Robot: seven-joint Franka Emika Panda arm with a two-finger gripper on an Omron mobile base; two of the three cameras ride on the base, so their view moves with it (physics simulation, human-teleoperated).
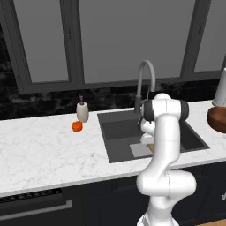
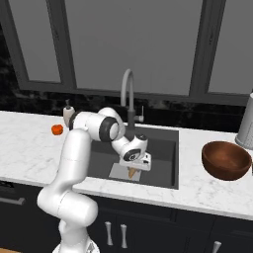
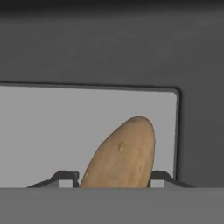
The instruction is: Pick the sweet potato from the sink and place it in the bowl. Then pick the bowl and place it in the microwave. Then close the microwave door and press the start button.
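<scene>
The sweet potato [image 3: 124, 153] lies on the lighter patch [image 3: 52, 131] at the bottom of the sink [image 2: 163, 148]; in the right base view, the sweet potato [image 2: 131, 172] pokes out orange-brown under the hand. My gripper [image 3: 113, 179] is down in the basin, a fingertip [image 3: 65, 177] pressed against each side of the tuber. From the left base, the arm hides most of the hand, and only a bit of the sweet potato [image 1: 151, 148] peeks past it. The reddish-brown bowl [image 2: 226, 160] stands on the counter right of the sink. The microwave and its door are out of view.
A grey gooseneck faucet [image 2: 127, 89] rises behind the basin, close over the arm. A soap dispenser [image 1: 82, 111] and a small round orange thing [image 1: 77, 126] sit on the counter left of the sink. A tall grey canister [image 2: 247, 126] stands behind the bowl.
</scene>
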